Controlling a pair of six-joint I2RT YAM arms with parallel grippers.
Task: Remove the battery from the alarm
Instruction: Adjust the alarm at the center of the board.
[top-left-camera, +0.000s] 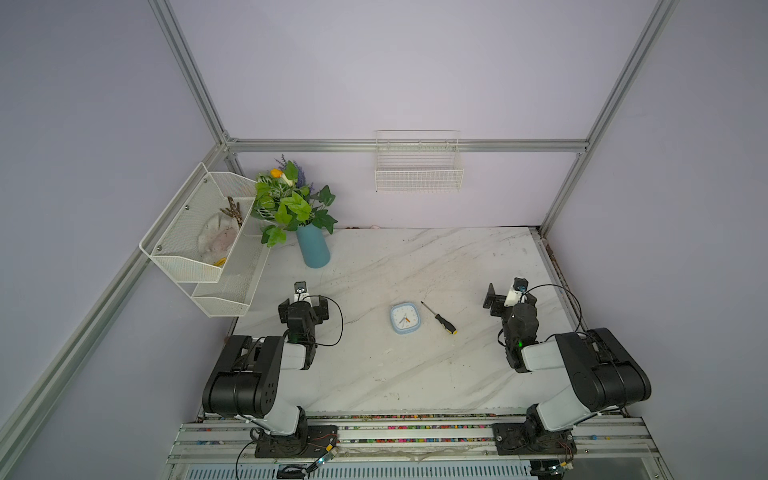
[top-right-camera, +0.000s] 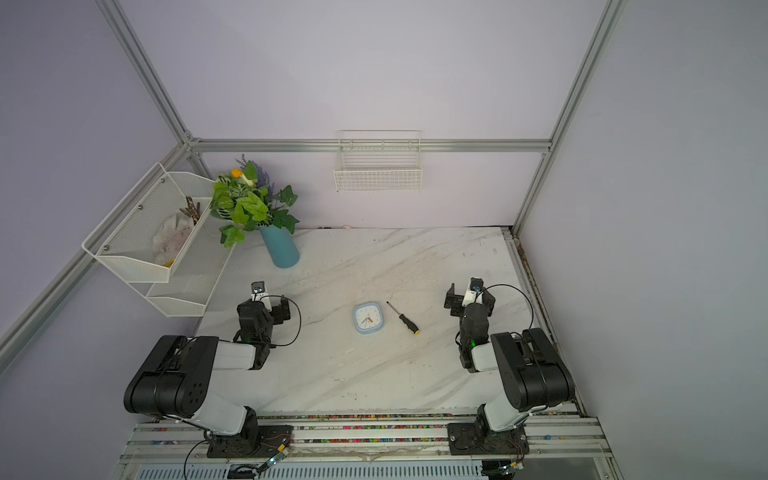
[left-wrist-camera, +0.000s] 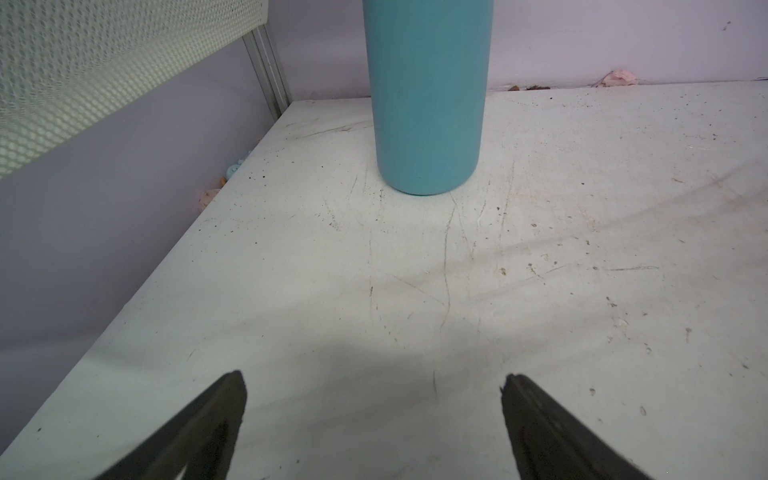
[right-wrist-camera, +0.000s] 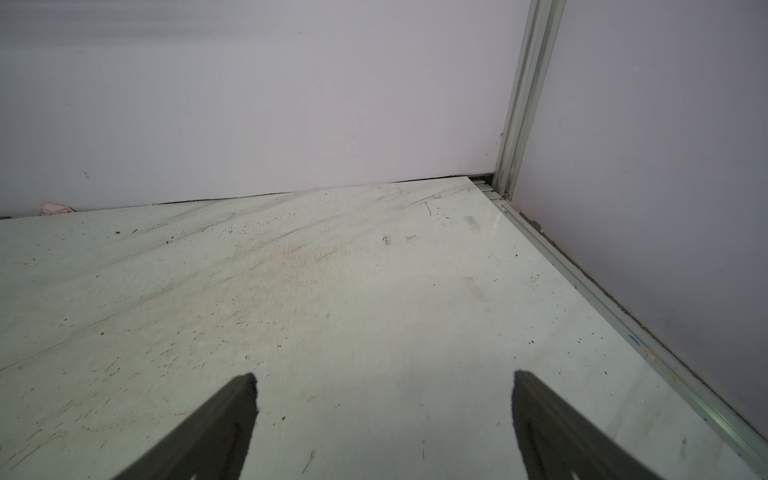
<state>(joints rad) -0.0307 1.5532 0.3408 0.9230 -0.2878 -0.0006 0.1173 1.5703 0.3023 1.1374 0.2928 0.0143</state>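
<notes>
Lilac walls (top-left-camera: 374, 62), aluminium frame rail (top-left-camera: 311, 145). Scuffed marbled white worktop (top-left-camera: 415, 382). Wire basket (top-left-camera: 419, 180) hung above far edge; mesh rack (top-left-camera: 183, 226) beside left edge.

At the centre of both top views you see the alarm (top-left-camera: 405, 318), light blue around a white face with dark hands and one orange hand. Just right of it in the frame, your screwdriver (top-left-camera: 439, 319) has a dark shaft, a black handle and a yellow end. The table (top-left-camera: 415, 374) is white marble with grey veins and dark specks. Upper left of the frame, the vase (top-left-camera: 313, 248) is teal, its leaves (top-left-camera: 291, 205) green with an orange flower and purple sprigs. The mesh rack (top-left-camera: 183, 237) and wire basket (top-left-camera: 419, 179) are white, the walls (top-left-camera: 374, 62) pale lilac. In the wrist views the left gripper (left-wrist-camera: 373, 376) and right gripper (right-wrist-camera: 384, 374) show dark grey.
</notes>
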